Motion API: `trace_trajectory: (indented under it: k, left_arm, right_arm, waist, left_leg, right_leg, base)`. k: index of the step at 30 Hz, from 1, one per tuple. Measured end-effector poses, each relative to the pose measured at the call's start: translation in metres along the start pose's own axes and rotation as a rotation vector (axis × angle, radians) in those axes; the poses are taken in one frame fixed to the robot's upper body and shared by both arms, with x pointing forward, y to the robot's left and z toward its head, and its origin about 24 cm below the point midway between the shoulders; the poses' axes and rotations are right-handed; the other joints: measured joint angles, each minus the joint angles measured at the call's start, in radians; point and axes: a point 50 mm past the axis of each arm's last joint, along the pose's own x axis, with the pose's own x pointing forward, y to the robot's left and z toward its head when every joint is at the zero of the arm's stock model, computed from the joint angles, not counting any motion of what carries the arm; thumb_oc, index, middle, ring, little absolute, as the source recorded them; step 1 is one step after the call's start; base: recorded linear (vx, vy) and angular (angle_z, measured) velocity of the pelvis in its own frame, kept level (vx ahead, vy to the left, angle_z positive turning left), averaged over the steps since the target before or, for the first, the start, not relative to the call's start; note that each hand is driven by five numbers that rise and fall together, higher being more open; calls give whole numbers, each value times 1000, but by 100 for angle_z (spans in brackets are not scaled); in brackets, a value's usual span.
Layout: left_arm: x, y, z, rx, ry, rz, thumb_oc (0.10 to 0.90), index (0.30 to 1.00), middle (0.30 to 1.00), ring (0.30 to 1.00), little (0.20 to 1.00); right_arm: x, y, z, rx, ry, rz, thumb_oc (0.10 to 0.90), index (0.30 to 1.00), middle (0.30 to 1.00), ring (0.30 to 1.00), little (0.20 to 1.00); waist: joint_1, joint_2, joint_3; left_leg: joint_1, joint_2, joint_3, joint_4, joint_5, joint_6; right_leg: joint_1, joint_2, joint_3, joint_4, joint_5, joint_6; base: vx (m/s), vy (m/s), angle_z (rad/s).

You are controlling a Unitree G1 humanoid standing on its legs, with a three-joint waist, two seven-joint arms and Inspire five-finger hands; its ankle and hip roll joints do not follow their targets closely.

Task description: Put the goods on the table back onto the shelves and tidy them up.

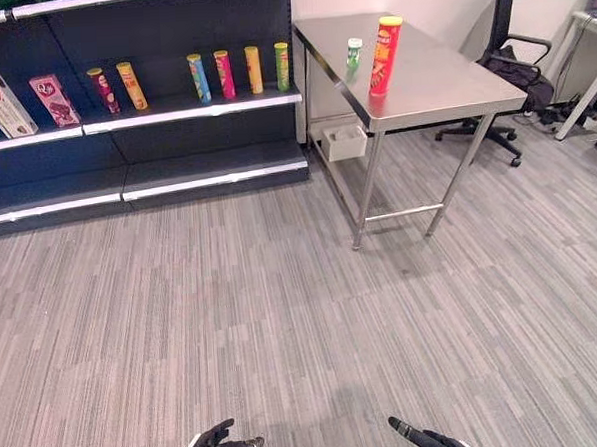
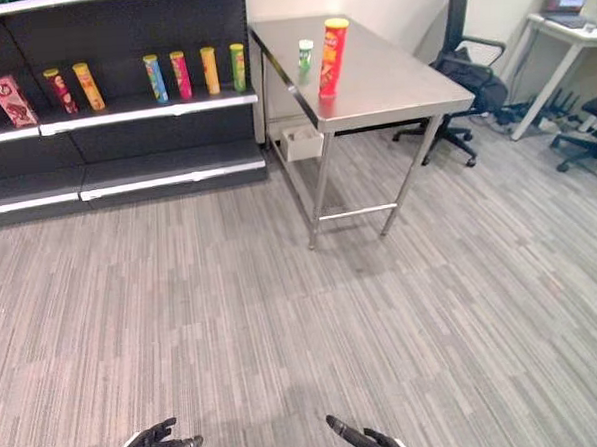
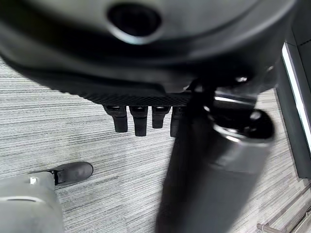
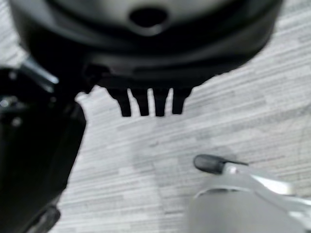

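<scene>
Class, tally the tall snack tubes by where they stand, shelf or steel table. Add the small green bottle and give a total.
Tall tubes on the shelf: 6
Tall tube on the table: 1
Small green bottle on the table: 1
Total: 8

I've got a tall red crisp tube (image 1: 385, 56) with a yellow lid, upright on the steel table (image 1: 441, 81) at my one o'clock. A small green bottle (image 1: 355, 52) stands upright near it, at the tube's eleven o'clock.
</scene>
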Motion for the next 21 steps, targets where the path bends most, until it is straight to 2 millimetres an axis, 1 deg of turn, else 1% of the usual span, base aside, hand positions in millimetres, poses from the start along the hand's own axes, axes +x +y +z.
trace_trajectory:
  k: [3, 5, 7, 12, 21]
  left_arm:
    - [0, -1, 0, 6, 0, -4, 800, 900, 900, 900, 900]
    - [1, -2, 2, 10, -4, -8, 800, 900, 900, 900, 900]
    - [0, -2, 0, 10, 3, -6, 800, 900, 900, 900, 900]
    - [-1, -1, -4, 20, 15, -8, 800, 900, 900, 900, 900]
    - [-1, -1, -8, 35, 27, -15, 800, 900, 900, 900, 900]
  right_arm:
    - [1, 1, 5, -7, -15, 3, 800, 900, 900, 900, 900]
    - [1, 1, 5, -11, -16, 3, 800, 900, 900, 900, 900]
    - [1, 2, 6, -21, -17, 9, 800, 900, 900, 900, 900]
    - [0, 6, 1, -76, -2, 44, 800, 900, 900, 900, 900]
    - [1, 7, 3, -138, -6, 58, 800, 900, 900, 900, 900]
  waist:
    - [-3, -2, 4]
    - [-2, -3, 5]
    - [-1, -5, 6]
    - [1, -10, 10]
    - [2, -9, 10]
  left_leg:
    - [15, 2, 3, -1, -4, -2]
    - [15, 4, 3, -1, -4, -3]
    - [15, 6, 3, -1, -5, -4]
    - [13, 8, 1, -1, -7, -6]
    - [9, 7, -1, -1, -7, -6]
  right_leg:
    - [23, 4, 3, -21, 6, -2]
    - [23, 7, 3, -22, 7, -4]
    - [23, 8, 3, -23, 8, -5]
    - [23, 10, 2, -26, 9, -3]
    - [25, 10, 1, -35, 18, -5]
  base:
    - [0, 0, 0]
    - [0, 0, 0]
    - [0, 0, 0]
    - [0, 0, 0]
    - [4, -12, 0]
